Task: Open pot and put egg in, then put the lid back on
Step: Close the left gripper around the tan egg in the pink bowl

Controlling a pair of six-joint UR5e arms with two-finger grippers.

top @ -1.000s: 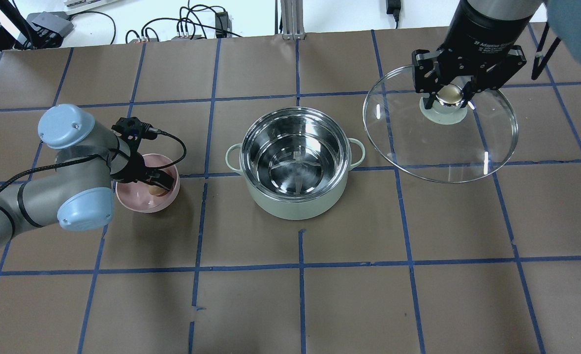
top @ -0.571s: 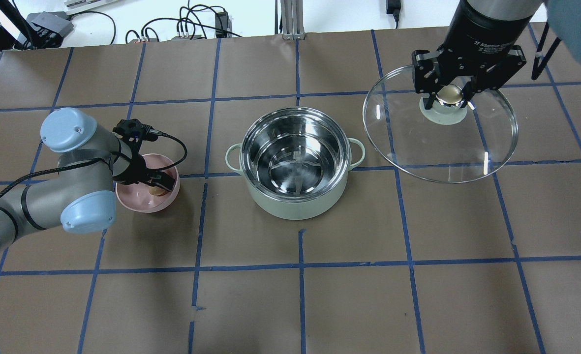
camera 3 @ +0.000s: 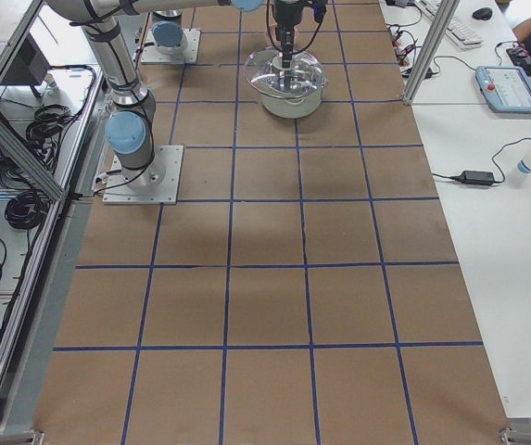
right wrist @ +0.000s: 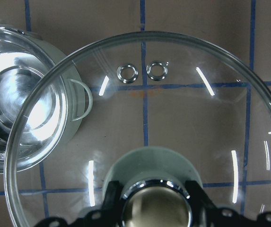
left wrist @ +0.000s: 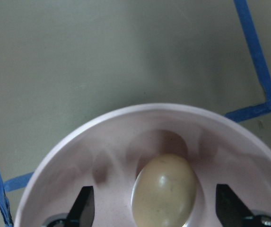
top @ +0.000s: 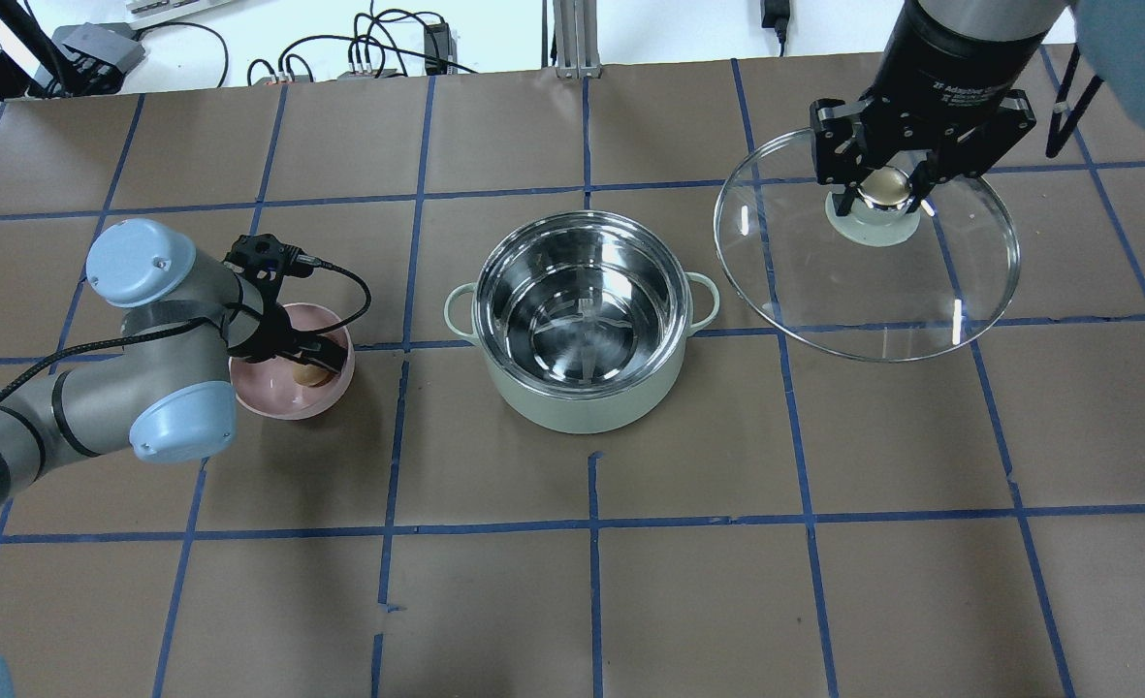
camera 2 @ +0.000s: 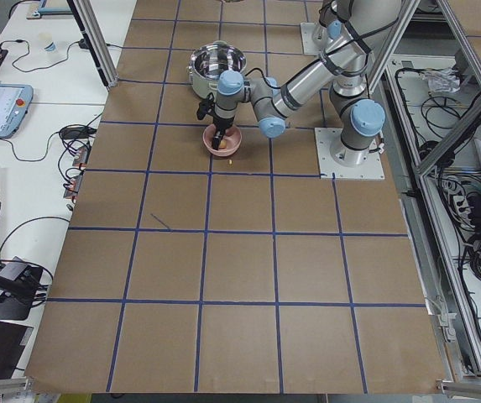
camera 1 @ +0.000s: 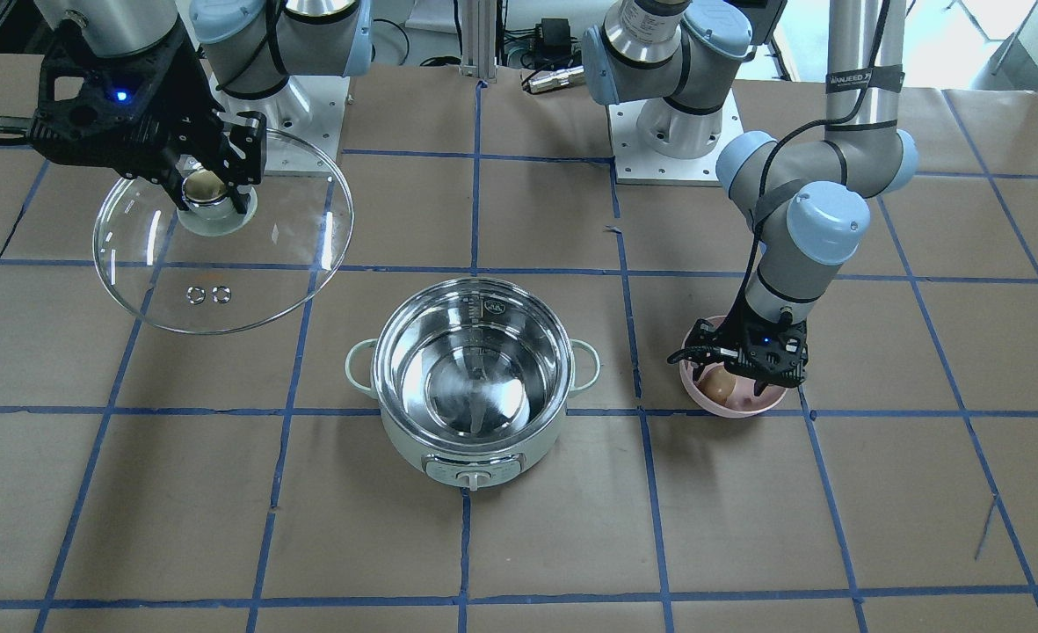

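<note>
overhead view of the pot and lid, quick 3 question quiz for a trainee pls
1. True or false: the pot stands open and empty.
2. Where does the egg lie? A in the pot; B in the pink bowl; C on the pot's rim.
3. Fill in: the right tool is shut on the ____ of the lid.

Key: 1 true; 2 B; 3 knob.
</note>
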